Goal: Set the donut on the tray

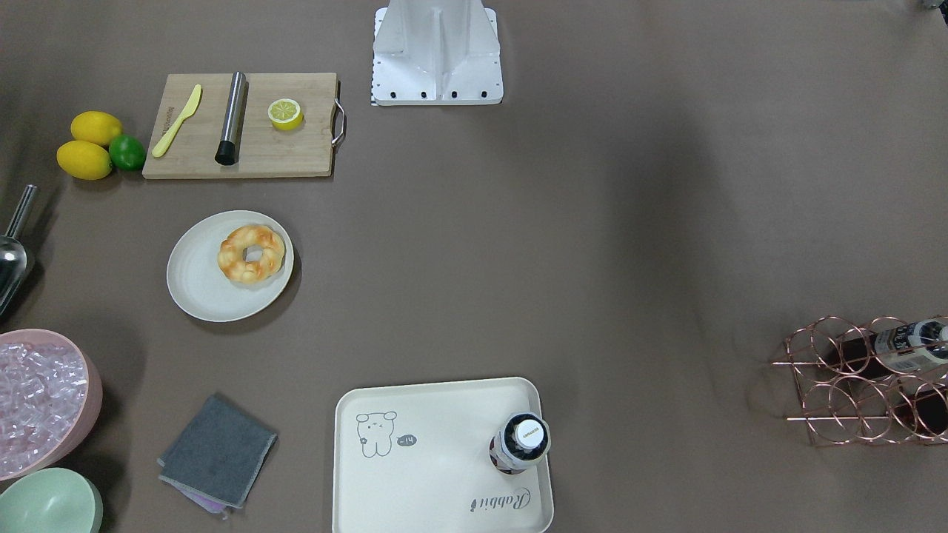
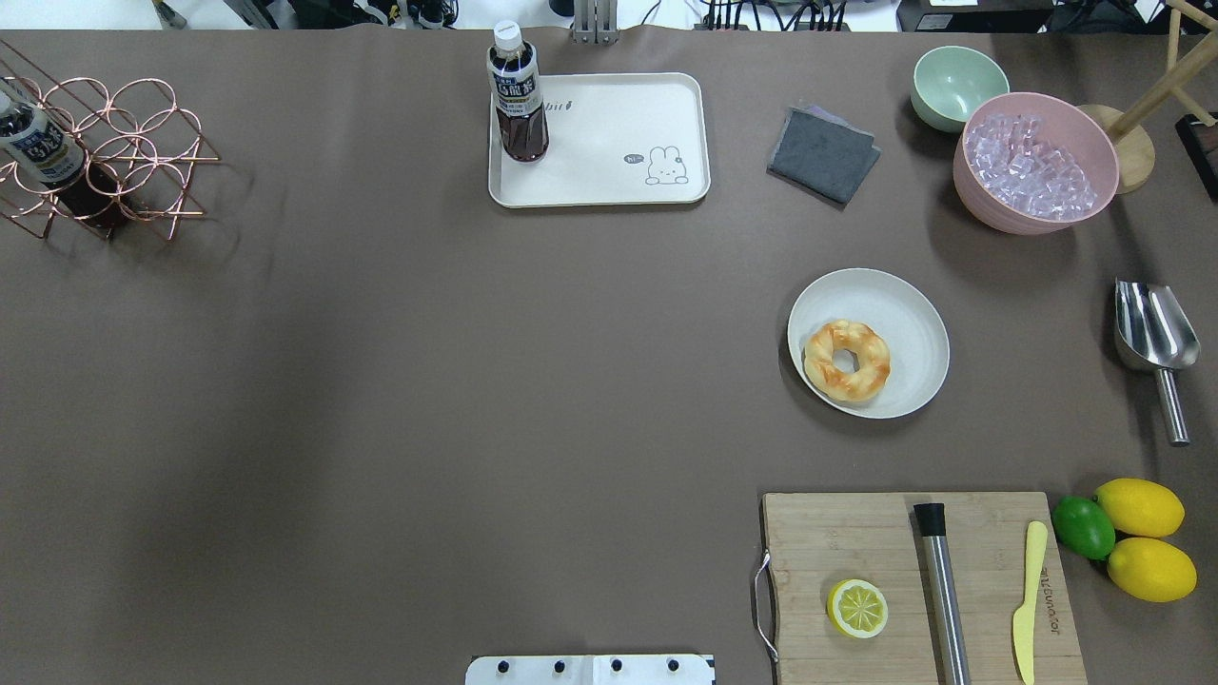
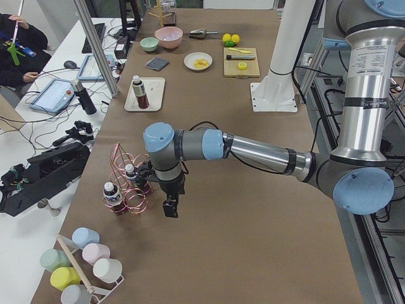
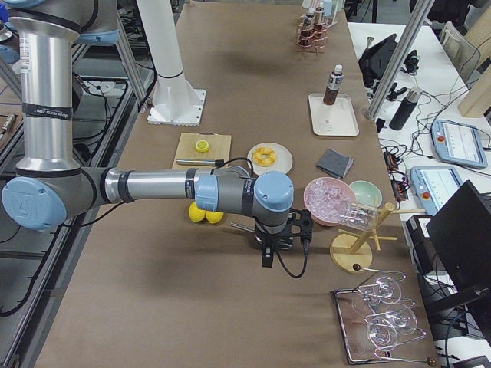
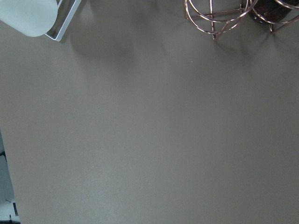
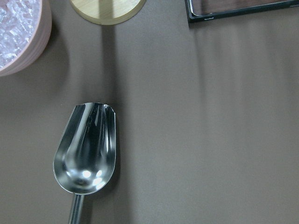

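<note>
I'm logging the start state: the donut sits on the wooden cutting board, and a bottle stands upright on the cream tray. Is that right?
Not quite. The donut lies on the round cream plate, not on the cutting board, as the overhead exterior view shows. The bottle does stand upright on the cream tray.

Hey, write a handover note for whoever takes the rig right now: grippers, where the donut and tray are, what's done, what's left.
Left gripper: hangs over bare table beside the wire rack, holding nothing; open or shut cannot be told.
Right gripper: hangs over the metal scoop, holding nothing; open or shut cannot be told.
Donut: lies on the round plate, on the robot's right side.
Tray: at the far edge, mid-table; a bottle stands at the middle of one short side, the rest is bare.
Done: nothing.
Left: grasp the donut and set it on the tray's free area.
</note>
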Tool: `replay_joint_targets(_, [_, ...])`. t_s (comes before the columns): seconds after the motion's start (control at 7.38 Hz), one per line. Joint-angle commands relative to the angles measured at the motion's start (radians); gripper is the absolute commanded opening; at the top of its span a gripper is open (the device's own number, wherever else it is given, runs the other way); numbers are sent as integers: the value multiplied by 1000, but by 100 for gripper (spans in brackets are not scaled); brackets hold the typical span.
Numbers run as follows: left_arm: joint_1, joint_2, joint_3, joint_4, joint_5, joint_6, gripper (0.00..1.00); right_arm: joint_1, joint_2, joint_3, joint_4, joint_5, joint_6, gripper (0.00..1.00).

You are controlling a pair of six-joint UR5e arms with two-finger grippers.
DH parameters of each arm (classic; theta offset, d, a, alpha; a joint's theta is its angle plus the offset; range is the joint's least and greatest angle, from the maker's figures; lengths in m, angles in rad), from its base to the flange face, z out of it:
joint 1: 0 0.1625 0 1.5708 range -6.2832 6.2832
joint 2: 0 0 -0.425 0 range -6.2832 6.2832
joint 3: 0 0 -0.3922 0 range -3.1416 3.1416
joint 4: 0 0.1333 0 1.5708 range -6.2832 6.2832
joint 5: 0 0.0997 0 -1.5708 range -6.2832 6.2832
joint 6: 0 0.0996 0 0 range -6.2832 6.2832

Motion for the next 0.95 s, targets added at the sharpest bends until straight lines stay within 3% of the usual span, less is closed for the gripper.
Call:
replay_joint_targets(0.0, [0, 0, 0, 0, 0, 0, 98, -64, 14, 50, -1, 1, 9, 100])
replay_joint_targets(0.27, [0, 0, -1, 0, -1, -2, 98, -176, 67, 89, 36, 15, 214, 100])
replay_joint_targets(0.81, [0, -1, 2, 0, 0, -2, 98, -381, 91, 85, 350, 28, 646, 100])
